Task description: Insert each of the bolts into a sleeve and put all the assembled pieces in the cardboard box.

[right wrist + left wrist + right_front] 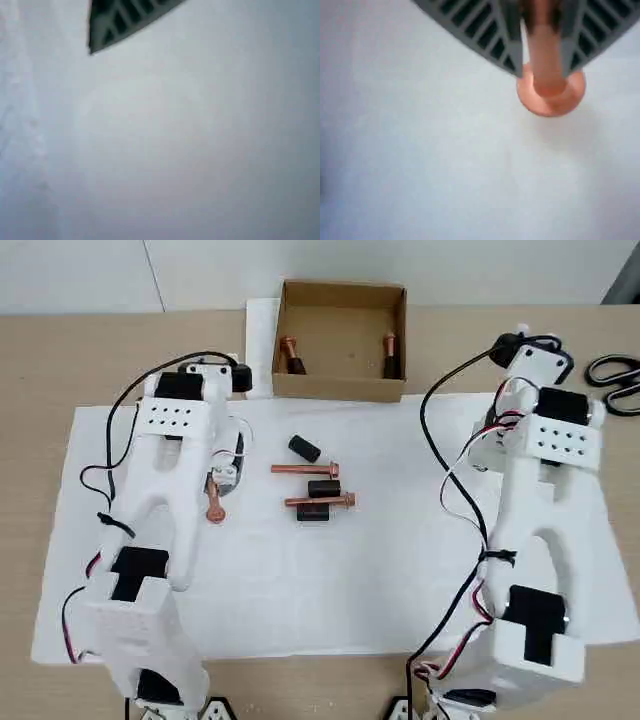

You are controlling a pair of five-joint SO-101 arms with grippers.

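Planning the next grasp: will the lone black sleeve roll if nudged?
Probably: the sleeve lies on its side, a short cylinder on a flat sheet, so a sideways push may roll it. It looks small and stiff, so likely light.

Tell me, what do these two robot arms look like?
The left arm and right arm are white plastic shells with black motor blocks, dotted hole plates, and black, red and white cables. The left gripper has dark grey ribbed fingers.

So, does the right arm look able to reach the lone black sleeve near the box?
Probably yes: the sleeve lies alone on the open sheet, with nothing between it and the right arm, though it is a far stretch.
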